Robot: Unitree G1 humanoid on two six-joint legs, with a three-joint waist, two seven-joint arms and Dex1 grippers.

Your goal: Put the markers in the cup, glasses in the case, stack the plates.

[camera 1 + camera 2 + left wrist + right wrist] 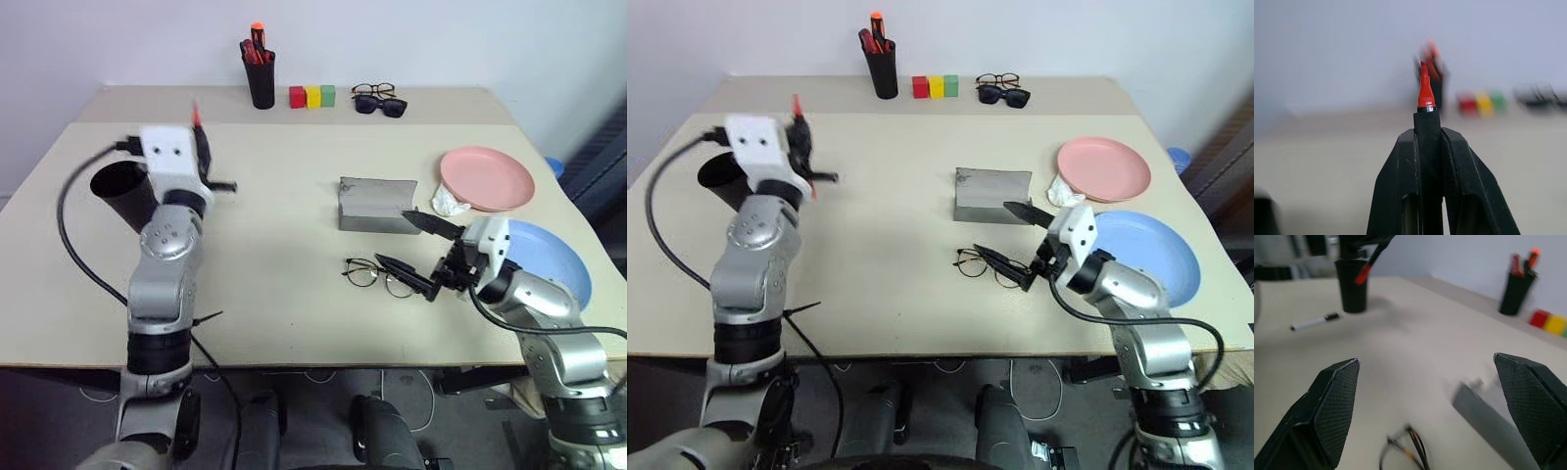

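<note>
Left gripper (1427, 147) clamps the red marker (1425, 93) to the right of the cup (125, 194) at the table's left edge; right gripper (418, 257) gapes by the glasses (377, 275) near the front edge. The marker could miss the rim.

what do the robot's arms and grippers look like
Both arms are silver-grey metal segments with black joints. Each wrist carries a white block, with two dark dots on the left one. Black cables loop off each arm. The left gripper and right gripper have black wedge-shaped jaws with textured pads.
</note>
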